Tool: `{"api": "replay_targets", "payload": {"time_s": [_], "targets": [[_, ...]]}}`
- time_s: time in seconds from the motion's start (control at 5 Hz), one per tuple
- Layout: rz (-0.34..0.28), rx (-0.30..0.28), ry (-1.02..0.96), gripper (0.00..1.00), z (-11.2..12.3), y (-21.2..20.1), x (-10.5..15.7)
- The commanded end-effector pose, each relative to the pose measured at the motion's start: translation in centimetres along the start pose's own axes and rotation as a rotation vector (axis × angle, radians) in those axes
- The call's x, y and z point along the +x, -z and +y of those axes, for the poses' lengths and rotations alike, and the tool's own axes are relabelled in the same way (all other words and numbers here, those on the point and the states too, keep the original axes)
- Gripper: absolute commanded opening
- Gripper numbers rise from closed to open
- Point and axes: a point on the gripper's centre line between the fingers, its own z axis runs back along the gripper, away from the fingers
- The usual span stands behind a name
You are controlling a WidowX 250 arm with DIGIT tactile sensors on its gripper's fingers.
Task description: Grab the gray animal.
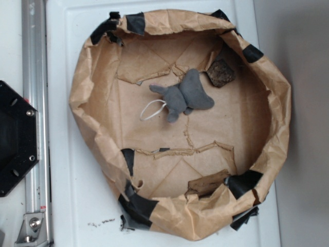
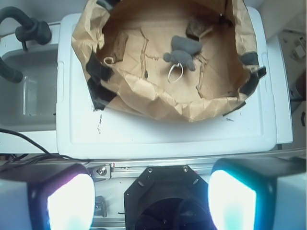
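The gray animal point(image 1: 184, 95) is a small plush elephant with floppy ears and a white string loop point(image 1: 152, 110). It lies on the floor of a brown paper basin point(image 1: 87, 77), toward the back middle. It also shows in the wrist view point(image 2: 183, 51), far ahead. My gripper point(image 2: 151, 201) is open and empty, its two glowing pads point(image 2: 71, 203) wide apart, well back from the basin above the black robot base point(image 2: 163, 191). The gripper does not show in the exterior view.
A dark brown rough chunk point(image 1: 221, 72) sits just right of the elephant. The basin's crumpled walls carry black tape patches point(image 1: 136, 206). It rests on a white tray point(image 1: 61, 170). A metal rail point(image 1: 35, 103) and black base plate point(image 1: 15, 139) lie left.
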Motion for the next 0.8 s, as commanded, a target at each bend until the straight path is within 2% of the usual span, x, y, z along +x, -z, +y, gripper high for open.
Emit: {"api": "replay_targets", "payload": {"time_s": [0.0, 0.2, 0.4, 0.6], "targets": [[0.000, 0.000, 0.000, 1.00, 0.0, 0.0, 0.0], [-0.109, 0.063, -0.241, 1.00, 3.1, 4.5, 4.5], [-0.220, 0.042, -0.366, 1.00, 4.5, 7.4, 8.3], [-0.188, 0.032, -0.406, 1.00, 6.4, 11.8, 12.6]]}}
